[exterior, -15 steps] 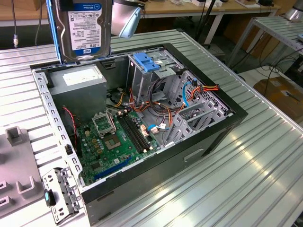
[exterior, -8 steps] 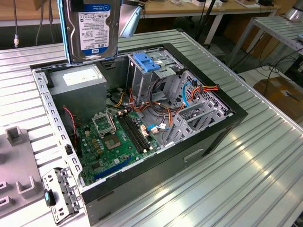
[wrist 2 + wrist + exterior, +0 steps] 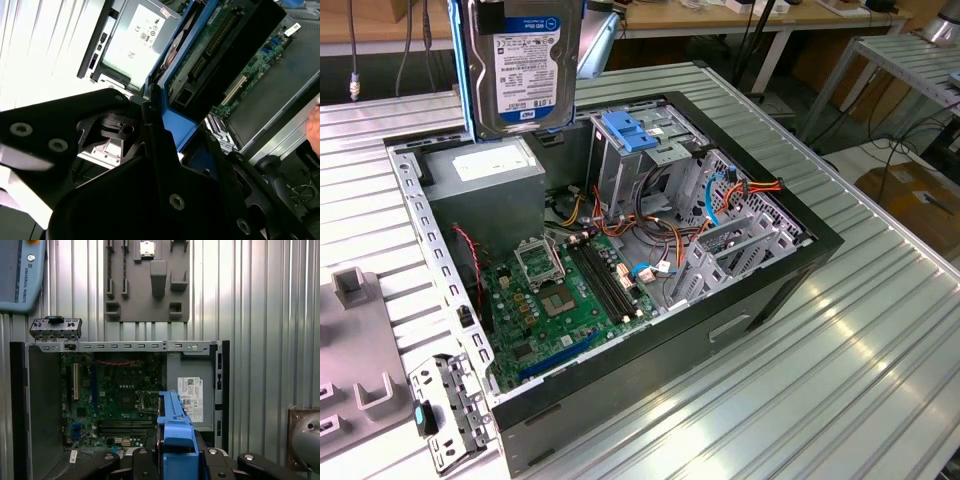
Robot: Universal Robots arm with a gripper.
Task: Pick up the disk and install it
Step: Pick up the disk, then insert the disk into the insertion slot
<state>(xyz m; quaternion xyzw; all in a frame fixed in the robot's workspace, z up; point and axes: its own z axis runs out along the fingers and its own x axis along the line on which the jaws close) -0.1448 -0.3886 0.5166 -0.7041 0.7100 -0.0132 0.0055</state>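
The disk [image 3: 520,70] hangs upright in the air above the back corner of the open computer case [image 3: 760,290], at the exterior view's upper left. Its white label with black and blue bands faces the camera, and blue rails run down its sides. In the first wrist view my gripper [image 3: 175,462] is shut on the disk, whose blue rail [image 3: 174,425] sticks out between the black fingers [image 3: 220,462] over the case. The second wrist view shows the disk's underside and circuit board [image 3: 210,45] held in the gripper [image 3: 165,130].
Inside the case are a grey power supply box [image 3: 485,170], a green motherboard [image 3: 560,290], and a metal drive cage with a blue tab [image 3: 632,135]. A grey fixture plate [image 3: 350,370] and a small metal bracket [image 3: 445,410] lie beside the case on the ribbed metal table [image 3: 840,380].
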